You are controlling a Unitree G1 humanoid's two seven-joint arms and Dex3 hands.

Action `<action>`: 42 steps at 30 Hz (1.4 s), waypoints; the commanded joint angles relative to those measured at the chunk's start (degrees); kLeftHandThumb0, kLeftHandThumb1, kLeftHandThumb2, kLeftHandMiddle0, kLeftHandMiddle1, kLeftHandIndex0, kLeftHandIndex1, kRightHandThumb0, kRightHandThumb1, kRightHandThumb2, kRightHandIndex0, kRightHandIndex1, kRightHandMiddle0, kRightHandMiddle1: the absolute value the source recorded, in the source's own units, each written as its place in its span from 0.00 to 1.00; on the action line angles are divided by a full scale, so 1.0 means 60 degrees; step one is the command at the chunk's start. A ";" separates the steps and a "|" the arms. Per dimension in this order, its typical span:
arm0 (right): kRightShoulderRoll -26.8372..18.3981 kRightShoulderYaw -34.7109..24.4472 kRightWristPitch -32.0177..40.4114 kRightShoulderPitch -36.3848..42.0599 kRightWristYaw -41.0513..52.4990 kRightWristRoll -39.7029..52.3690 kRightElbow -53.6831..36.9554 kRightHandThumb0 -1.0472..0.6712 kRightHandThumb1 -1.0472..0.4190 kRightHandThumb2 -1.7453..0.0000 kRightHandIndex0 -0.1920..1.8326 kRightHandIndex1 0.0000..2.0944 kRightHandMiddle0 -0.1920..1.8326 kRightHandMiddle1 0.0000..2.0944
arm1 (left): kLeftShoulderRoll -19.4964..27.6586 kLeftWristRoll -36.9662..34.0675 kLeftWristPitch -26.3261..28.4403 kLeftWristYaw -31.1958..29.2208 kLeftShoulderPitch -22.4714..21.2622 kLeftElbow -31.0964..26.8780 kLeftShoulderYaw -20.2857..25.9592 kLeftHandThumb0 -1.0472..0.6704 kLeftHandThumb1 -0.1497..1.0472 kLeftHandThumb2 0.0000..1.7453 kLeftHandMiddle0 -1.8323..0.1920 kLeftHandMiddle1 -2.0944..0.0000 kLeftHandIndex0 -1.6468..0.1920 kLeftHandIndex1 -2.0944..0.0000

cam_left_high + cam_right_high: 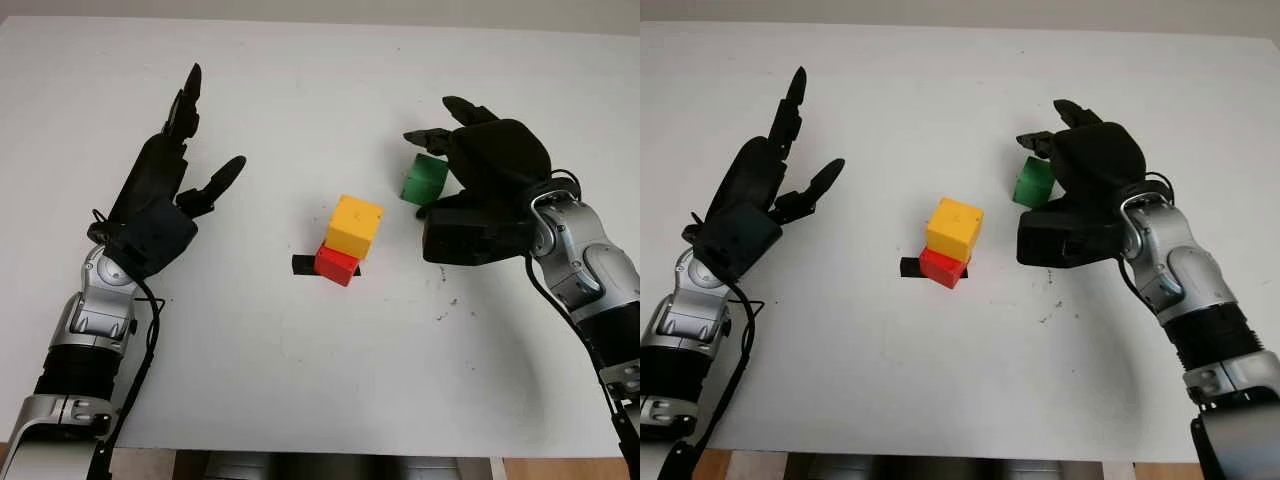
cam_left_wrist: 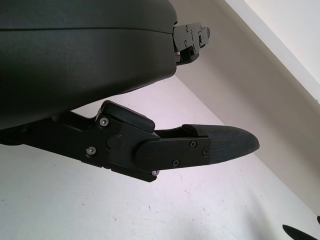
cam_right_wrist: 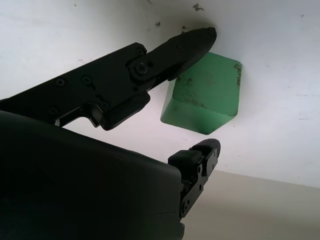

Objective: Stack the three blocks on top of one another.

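not yet gripping the green block (image 1: 424, 180), the right hand (image 1: 480, 170) has its fingers (image 3: 185, 42) open around it; the cube is solid green with scuffed faces and softened edges. off that hand's thumb side, toward the other arm, the yellow block (image 1: 355, 225) sits turned slightly askew on top of the red block (image 1: 336, 264), which stands on a black mark (image 1: 301, 265) on the white table (image 1: 300, 370). well beyond the stack, the left hand (image 1: 165, 195) is open and holds nothing.
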 commanded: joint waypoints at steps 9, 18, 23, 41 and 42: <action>0.0003 -0.0211 -0.0058 0.0143 -0.0063 0.0422 0.0210 0.25 0.14 0.97 0.17 0.04 0.35 0.04 | 0.0213 0.0063 -0.0237 0.0001 0.0094 0.0111 -0.0068 0.14 1.00 0.27 1.00 0.99 1.00 0.99; 0.0132 -0.0322 -0.0040 0.0167 0.0021 0.1064 0.0389 0.27 0.12 0.96 0.19 0.04 0.36 0.04 | 0.0192 0.0005 -0.0316 0.0000 0.0131 0.0130 -0.0069 0.16 1.00 0.26 1.00 1.00 1.00 0.99; 0.0207 -0.0379 -0.0026 0.0196 -0.0229 0.1170 0.0478 0.29 0.12 0.97 0.22 0.05 0.41 0.06 | 0.0179 -0.0013 -0.0337 0.0002 0.0158 0.0113 -0.0060 0.16 1.00 0.26 1.00 0.99 1.00 0.99; 0.0191 0.0122 0.0200 -0.0018 -0.1687 0.0005 0.1146 0.32 0.09 0.97 0.34 0.03 0.44 0.45 | 0.0191 -0.0176 -0.0524 -0.0128 0.0148 0.0258 -0.0059 0.17 1.00 0.24 1.00 1.00 1.00 0.98; 0.0175 0.0154 0.0258 -0.0036 -0.1722 -0.0102 0.1160 0.32 0.10 0.97 0.34 0.03 0.44 0.47 | 0.0195 -0.0176 -0.0536 -0.0136 0.0147 0.0264 -0.0059 0.17 1.00 0.24 1.00 1.00 1.00 0.99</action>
